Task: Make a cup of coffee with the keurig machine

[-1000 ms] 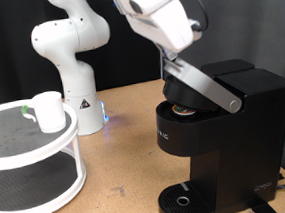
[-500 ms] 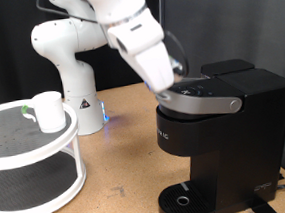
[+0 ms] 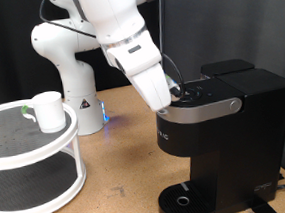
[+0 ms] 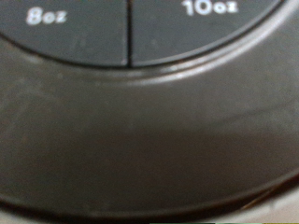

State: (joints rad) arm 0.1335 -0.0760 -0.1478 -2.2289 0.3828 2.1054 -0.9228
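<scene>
While the boxy matte black keurig machine stands on the wooden table with its grey-silver curved lid handle lying flat, the lid reads as shut. The white arm's gripper sits right at the top of the lid, at the exterior view's left end of the handle; its fingers are hidden behind the hand, so whether they are spread or pinched cannot be told. Nothing shows between them.

Wrist view: very close on the dark lid top, with two size buttons, the "8oz" button and the "10oz" button, parted by a thin seam. Camera nearly against the surface.

White cylindrical cup with green on its handle: upright on the upper shelf of the round white two-tier stand, well apart from the machine, towards the exterior view's left. Round drip tray at the machine's foot carries no cup.

Judgement: step in hand is work at the lid top, pressing it closed or reaching a button. Doing it well calls for a straight, steady downward push centred on one target, not across the seam, with light force so the machine does not slide.
</scene>
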